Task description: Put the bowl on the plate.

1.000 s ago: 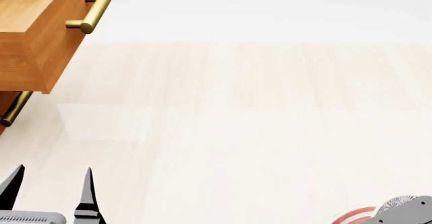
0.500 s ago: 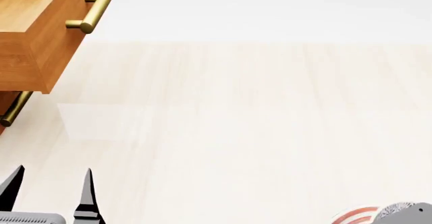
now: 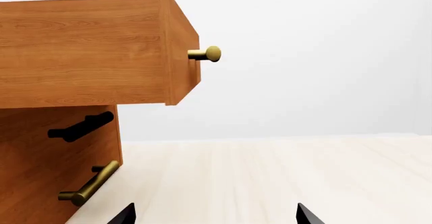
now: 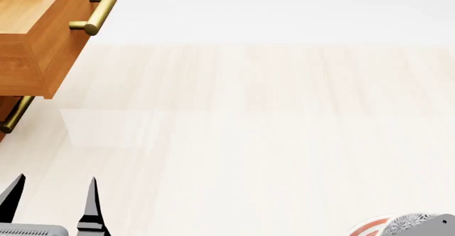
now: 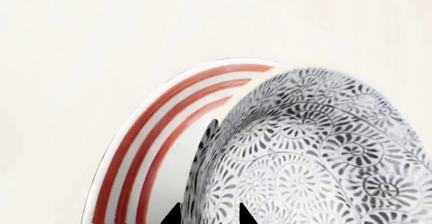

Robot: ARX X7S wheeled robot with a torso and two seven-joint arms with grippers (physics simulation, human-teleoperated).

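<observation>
The bowl [image 5: 317, 153], white with a dense grey floral pattern, fills much of the right wrist view and is tilted over the plate [image 5: 145, 148], a white one with red rings. My right gripper [image 5: 208, 215] is shut on the bowl's wall, one dark fingertip inside and one outside. I cannot tell whether bowl and plate touch. In the head view only a sliver of the plate [image 4: 368, 226] and the bowl's patterned top [image 4: 416, 224] show at the bottom right edge. My left gripper [image 4: 53, 204] stands open at the bottom left with nothing between its fingers [image 3: 216, 216].
A wooden cabinet stands at the left with its upper drawer [image 4: 35, 44] pulled out and a brass bar handle [image 4: 96, 12] on its front. A lower brass handle [image 4: 14, 116] sits beneath it. A pale wooden surface [image 4: 270, 129] stretches across the middle.
In the head view the bowl has sunk a little lower at the bottom right edge, over the plate. The left gripper has not moved.
</observation>
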